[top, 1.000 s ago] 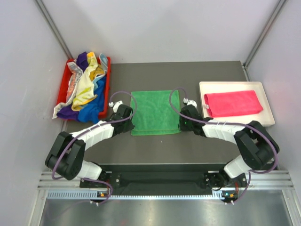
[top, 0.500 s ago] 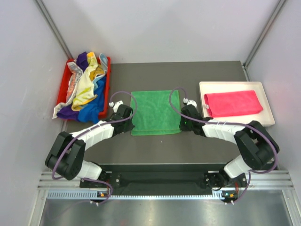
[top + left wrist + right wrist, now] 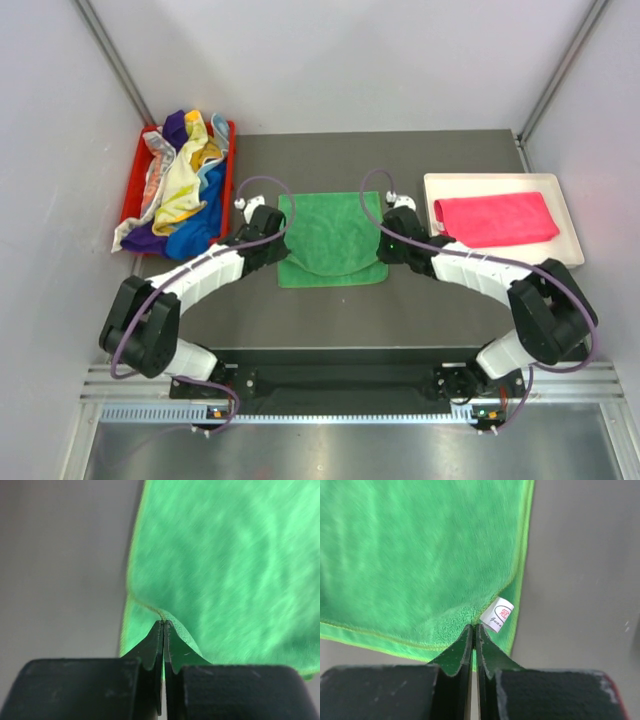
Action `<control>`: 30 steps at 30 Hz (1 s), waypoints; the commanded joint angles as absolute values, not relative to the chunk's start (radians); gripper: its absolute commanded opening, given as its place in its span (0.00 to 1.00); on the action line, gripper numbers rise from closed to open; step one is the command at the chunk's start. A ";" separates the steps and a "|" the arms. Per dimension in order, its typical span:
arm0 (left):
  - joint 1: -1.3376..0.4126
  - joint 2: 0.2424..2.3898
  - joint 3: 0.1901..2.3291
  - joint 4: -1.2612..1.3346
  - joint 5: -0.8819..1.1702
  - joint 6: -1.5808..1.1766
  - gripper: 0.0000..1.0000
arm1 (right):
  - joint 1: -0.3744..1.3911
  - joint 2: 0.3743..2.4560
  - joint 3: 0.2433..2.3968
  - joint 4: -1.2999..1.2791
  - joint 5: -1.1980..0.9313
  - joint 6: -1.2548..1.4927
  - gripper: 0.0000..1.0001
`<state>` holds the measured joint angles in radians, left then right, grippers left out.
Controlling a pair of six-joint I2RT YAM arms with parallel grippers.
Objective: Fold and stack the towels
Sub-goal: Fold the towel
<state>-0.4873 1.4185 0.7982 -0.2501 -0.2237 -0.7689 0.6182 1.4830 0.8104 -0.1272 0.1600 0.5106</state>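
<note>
A green towel [image 3: 330,235] lies in the middle of the dark table, its near edge lifted and curving over the rest. My left gripper [image 3: 272,232] is shut on the towel's near left corner [image 3: 161,615]. My right gripper [image 3: 388,237] is shut on its near right corner [image 3: 470,617], beside a white label [image 3: 498,614]. A folded pink towel [image 3: 495,218] lies on the white tray [image 3: 570,255] at right. Several crumpled towels [image 3: 180,190] in yellow, purple, blue and white fill the red bin [image 3: 228,180] at left.
The red bin stands at the table's left edge and the white tray at its right edge. Grey walls close in the back and sides. Bare dark table [image 3: 330,155] lies behind the green towel.
Both grippers have moved away from me and slightly up, carrying the green towel's near corners; the near edge now arcs over the towel instead of lying flat.
</note>
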 commanded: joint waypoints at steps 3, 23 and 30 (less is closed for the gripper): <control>-0.456 1.497 1.004 -0.221 -0.305 -0.724 0.00 | 0.545 1.502 1.004 -0.124 0.140 0.433 0.00; -0.314 1.854 1.563 0.127 -0.364 -0.554 0.00 | 0.336 1.905 1.778 -0.138 -0.051 0.275 0.00; -0.308 1.871 1.604 0.175 -0.371 -0.532 0.00 | 0.314 1.913 1.805 -0.089 -0.060 0.262 0.00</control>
<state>-0.3183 1.8706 1.5509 0.0807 -0.3492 -0.5587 0.3347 1.9144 1.7557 -0.1345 -0.0456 0.2855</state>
